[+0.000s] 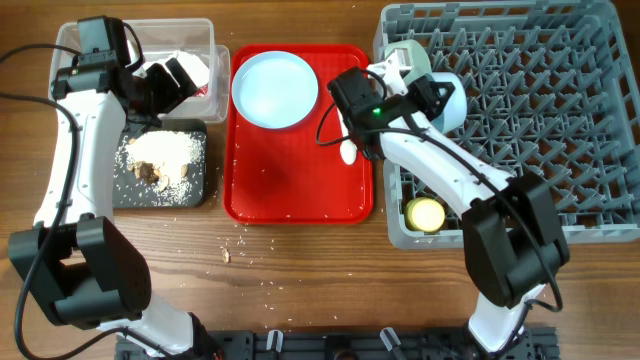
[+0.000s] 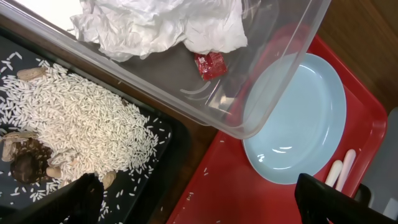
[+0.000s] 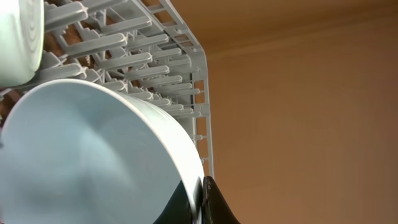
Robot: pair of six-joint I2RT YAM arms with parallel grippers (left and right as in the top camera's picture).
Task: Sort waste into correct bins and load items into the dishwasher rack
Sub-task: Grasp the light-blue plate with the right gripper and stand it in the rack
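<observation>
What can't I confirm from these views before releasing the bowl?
Whether the light blue bowl sits between the pegs of the rack: the right arm covers it overhead; the bowl fills the right wrist view's lower left.
Right claw: only a sliver shows, at the right wrist view's bottom edge.
Second bowl: cropped at that view's top-left corner.
White utensils: ends hidden by a left claw finger, left wrist view; fork or spoon unclear.

Quantities: plate [image 1: 275,90] — 1; bowl [image 1: 449,101] — 2; cup [image 1: 426,213] — 1; utensil [image 2: 346,167] — 2; rack [image 1: 560,120], red tray [image 1: 300,190], black tray [image 1: 195,188], tub [image 1: 190,35] — 1 each.
</observation>
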